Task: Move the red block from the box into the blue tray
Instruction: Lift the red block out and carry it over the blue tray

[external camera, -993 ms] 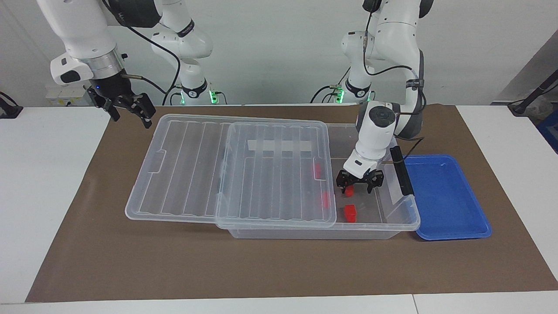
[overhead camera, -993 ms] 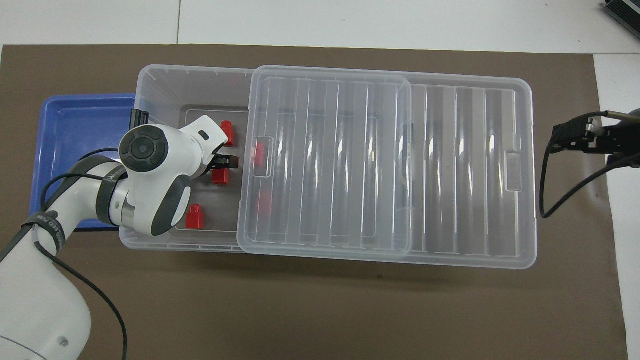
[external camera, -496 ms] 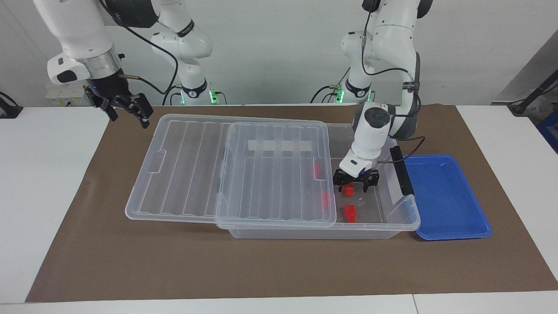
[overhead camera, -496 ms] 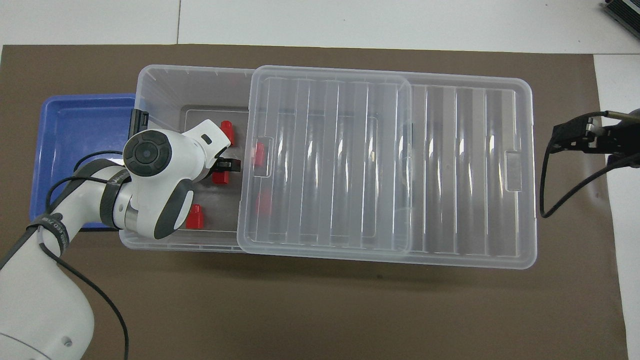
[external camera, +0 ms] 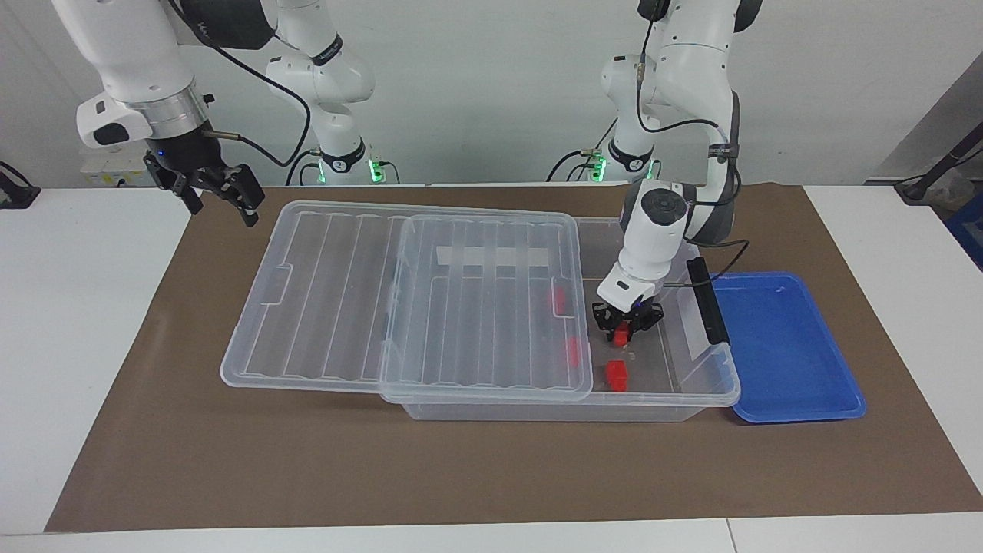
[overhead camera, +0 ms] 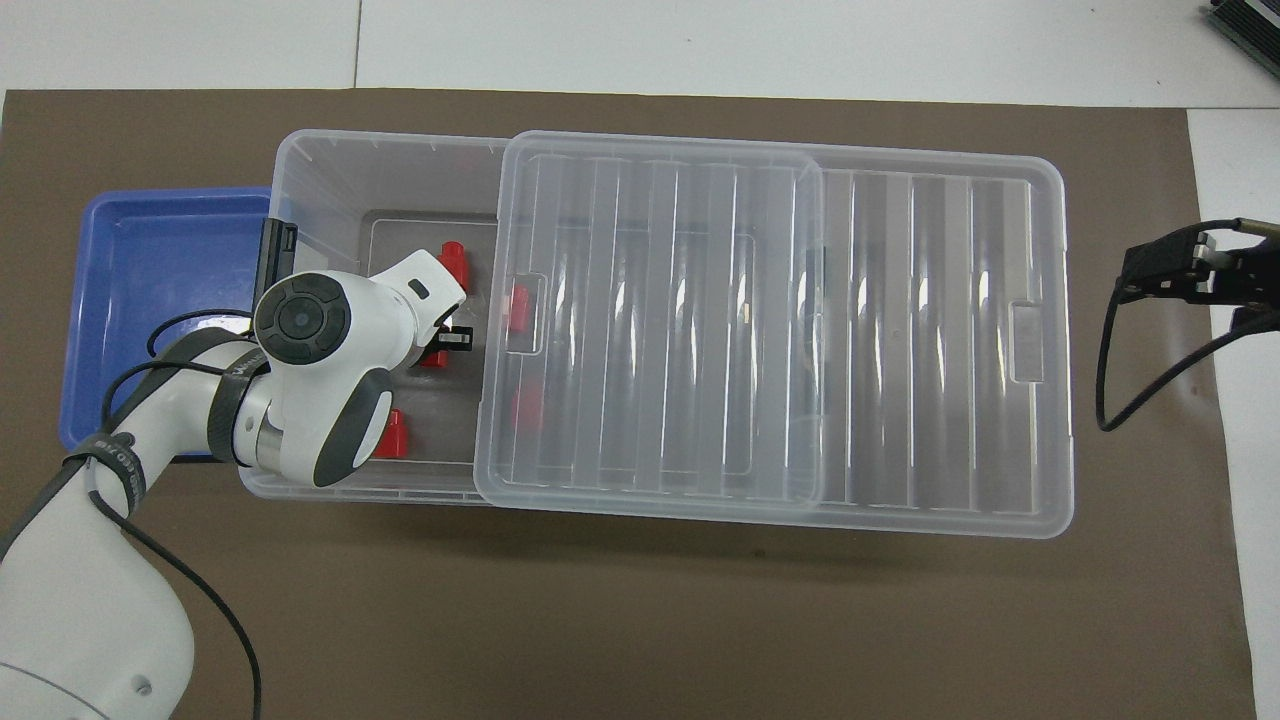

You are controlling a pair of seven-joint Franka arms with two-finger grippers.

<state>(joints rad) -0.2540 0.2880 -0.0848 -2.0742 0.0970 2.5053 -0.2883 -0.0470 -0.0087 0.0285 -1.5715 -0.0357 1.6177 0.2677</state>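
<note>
Left gripper (external camera: 627,324) is down inside the open end of the box (external camera: 695,395), fingers closed around a red block (external camera: 620,333). From overhead the wrist hides most of that gripper; only a black fingertip and a bit of the block (overhead camera: 436,355) show beside it.

Box sits mid-mat, long axis along the table. Its lid (external camera: 430,307) is slid toward the right arm's end, covering most of the box and overhanging there. Only the end toward the left arm is uncovered.

Other blocks in the box:
- second block (external camera: 616,373) on the floor, farther from the robots than the held one, in the uncovered part.
- third block (overhead camera: 455,263) also uncovered, partly under the wrist from overhead.
- this third block (overhead camera: 392,438) is the one nearest the robots, close to the box wall.
- two more red shapes (external camera: 560,301) seen dimly through the lid edge.

Tray (external camera: 783,349) lies on the mat just beside the box's open end, toward the left arm's end of the table. Nothing in it.

Right gripper (external camera: 219,188) waits in the air above the mat corner at the right arm's end, off the lid, fingers spread, holding nothing.
</note>
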